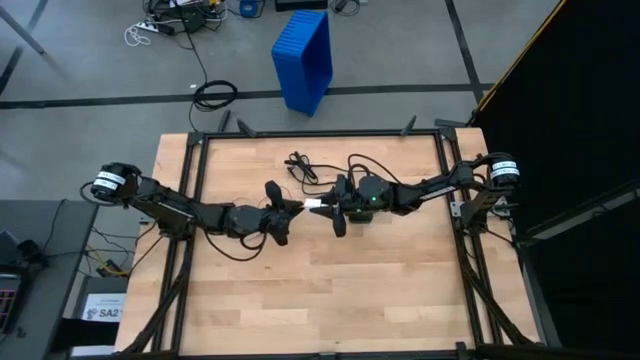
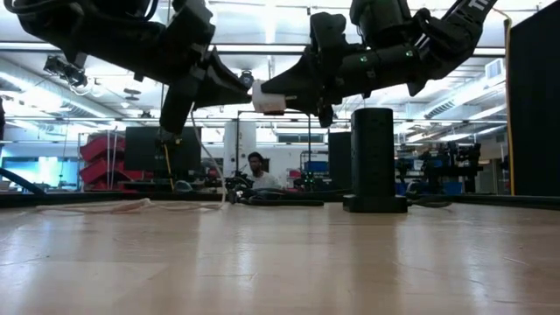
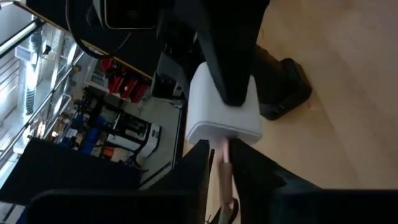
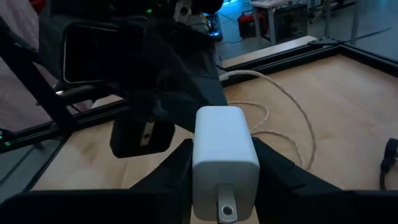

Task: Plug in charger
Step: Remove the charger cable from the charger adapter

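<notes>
- My right gripper [image 1: 335, 208] is pinched on the white charger brick [image 1: 318, 208], holding it in the air above the middle of the table [image 1: 400, 290].
- In the right wrist view the brick [image 4: 224, 152] sits squeezed between my two fingers [image 4: 171, 171], prongs toward the camera.
- My left gripper [image 1: 290, 207] comes in from the left and meets the brick's free end. Its jaws are pressed nearly together on the pale cable plug [image 3: 222, 168] at the brick's port; in my left wrist view I cannot tell whether the plug is fully seated.
- The two grippers face each other tip to tip. The brick's long axis runs left to right along the line between them, so I judge any push must go along that line.
- The pale cable [image 4: 292, 106] trails down and lies looped on the wood on the left.
- The black power tower [image 2: 374, 157] stands upright on the table toward the far side, behind my right arm. The brick hangs above and left of it in the low view, well apart.
- My right gripper is nearer the tower, so I judge it should carry the brick there.
- A dark tangle of cable [image 1: 300, 165] lies at the far edge; it could snag.
</notes>
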You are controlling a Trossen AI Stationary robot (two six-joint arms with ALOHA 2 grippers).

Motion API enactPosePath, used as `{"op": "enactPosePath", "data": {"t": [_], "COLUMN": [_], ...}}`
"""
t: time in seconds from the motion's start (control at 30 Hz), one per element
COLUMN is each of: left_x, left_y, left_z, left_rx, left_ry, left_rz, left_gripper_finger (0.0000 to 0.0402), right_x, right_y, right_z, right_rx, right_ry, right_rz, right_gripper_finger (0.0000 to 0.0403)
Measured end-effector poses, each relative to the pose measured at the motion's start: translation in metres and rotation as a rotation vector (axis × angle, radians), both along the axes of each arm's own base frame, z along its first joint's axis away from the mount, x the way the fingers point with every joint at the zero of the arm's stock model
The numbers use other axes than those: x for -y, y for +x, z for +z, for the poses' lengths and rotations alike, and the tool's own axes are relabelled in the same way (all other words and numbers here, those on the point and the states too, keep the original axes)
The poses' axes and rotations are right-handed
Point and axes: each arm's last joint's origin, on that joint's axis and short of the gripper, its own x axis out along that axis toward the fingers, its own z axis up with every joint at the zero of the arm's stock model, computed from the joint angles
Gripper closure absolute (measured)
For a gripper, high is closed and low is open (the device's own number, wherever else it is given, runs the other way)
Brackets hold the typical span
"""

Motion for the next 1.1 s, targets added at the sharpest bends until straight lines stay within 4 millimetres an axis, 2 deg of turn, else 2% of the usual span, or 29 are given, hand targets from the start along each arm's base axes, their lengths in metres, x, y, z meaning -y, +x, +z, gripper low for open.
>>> {"op": "enactPosePath", "data": {"t": [0.1, 0.2, 0.5, 0.63, 0.73, 0.87, 1.1], "left_x": [0.0, 0.0, -0.0002, -0.0001, -0.0001, -0.0002, -0.0012], "left_y": [-0.0001, -0.0002, -0.0008, -0.0005, -0.0004, -0.0004, -0.0011], "left_z": [-0.0004, -0.001, -0.0036, -0.0025, -0.002, -0.0019, -0.0023], "left_rx": [-0.005, -0.014, -0.046, -0.032, -0.026, -0.025, -0.036], "left_ry": [0.001, 0.006, 0.011, 0.008, 0.007, 0.008, 0.029], "left_rz": [0.0, -0.002, -0.003, -0.002, -0.002, 0.0, 0.051], "left_gripper_finger": [0.0392, 0.0394, 0.0332, 0.0326, 0.0341, 0.0387, 0.0398], "right_x": [0.0001, 0.0, 0.0, 0.0, 0.0, 0.0, 0.0001], "right_y": [0.0001, 0.0001, 0.0002, 0.0002, 0.0002, 0.0002, 0.0005], "right_z": [0.0003, 0.0003, 0.0008, 0.0012, 0.0012, 0.001, 0.0016], "right_rx": [0.002, 0.003, 0.008, 0.012, 0.012, 0.011, 0.014], "right_ry": [0.004, 0.019, 0.022, 0.023, 0.024, 0.027, 0.04], "right_rz": [-0.001, -0.003, -0.003, -0.003, -0.003, -0.003, -0.009], "right_gripper_finger": [0.0315, 0.0315, 0.0315, 0.0315, 0.0315, 0.0315, 0.0315]}}
